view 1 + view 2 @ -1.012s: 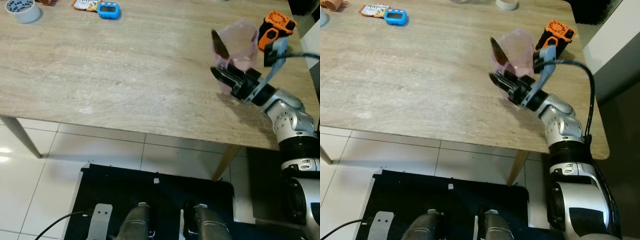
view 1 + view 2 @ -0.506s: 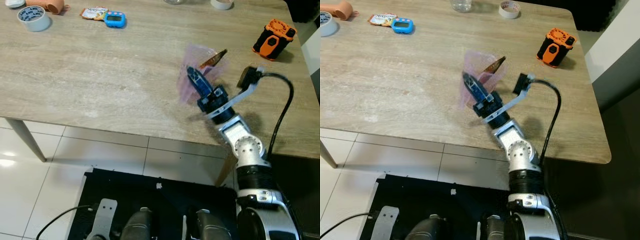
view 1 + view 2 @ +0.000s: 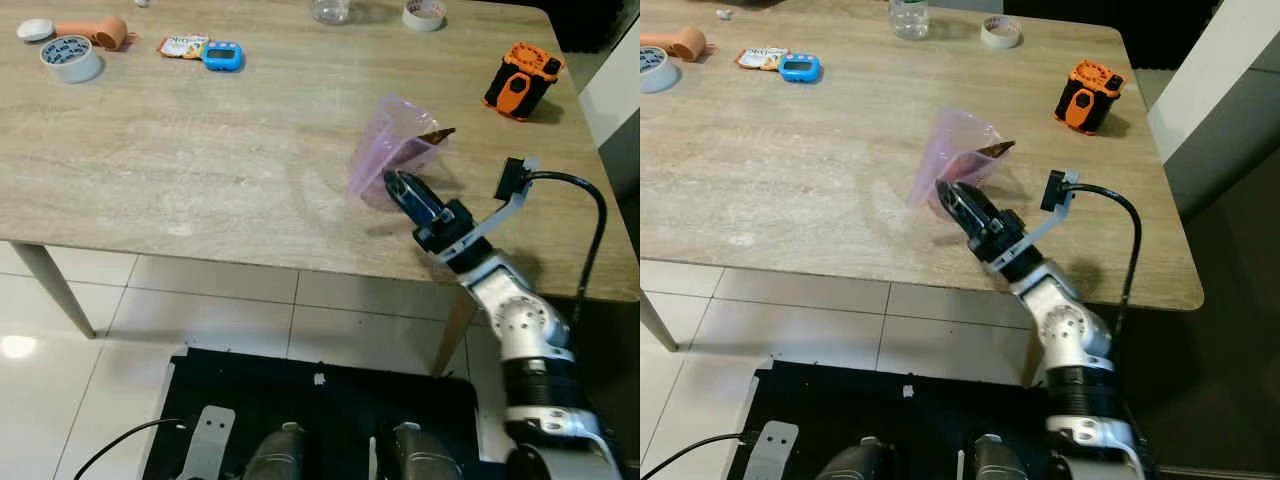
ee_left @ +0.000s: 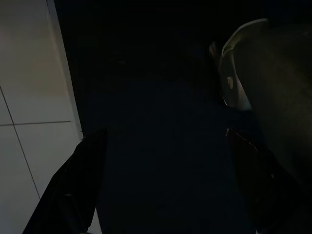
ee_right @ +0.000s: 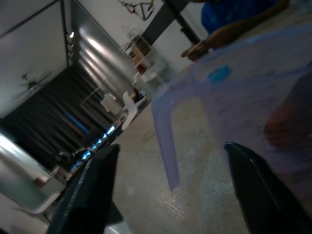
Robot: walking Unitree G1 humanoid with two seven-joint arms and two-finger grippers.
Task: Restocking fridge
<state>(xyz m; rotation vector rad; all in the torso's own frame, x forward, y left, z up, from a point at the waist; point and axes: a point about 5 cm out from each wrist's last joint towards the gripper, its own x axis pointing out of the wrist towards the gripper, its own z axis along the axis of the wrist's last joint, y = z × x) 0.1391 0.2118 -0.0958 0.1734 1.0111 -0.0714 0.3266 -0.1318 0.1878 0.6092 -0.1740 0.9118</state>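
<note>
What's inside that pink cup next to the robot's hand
A dark brown packet pokes out of the tilted pink cup, next to the right end effector. The packet's lower part is blurred behind the translucent wall.

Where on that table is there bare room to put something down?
The wide stretch of table between the tape roll, the blue timer and the pink jug is bare. It is crowded near the right end effector at the jug, and by the orange tool.

Wood-grain counter point(image 3: 200, 150) carrying tape rolls point(image 3: 70, 57) point(image 3: 424, 14), blue timer point(image 3: 221, 56), snack packet point(image 3: 182, 45), orange tool point(image 3: 522, 80), bottle point(image 3: 330, 10); tilted pink cup point(image 3: 390, 155) resting near front edge.
</note>
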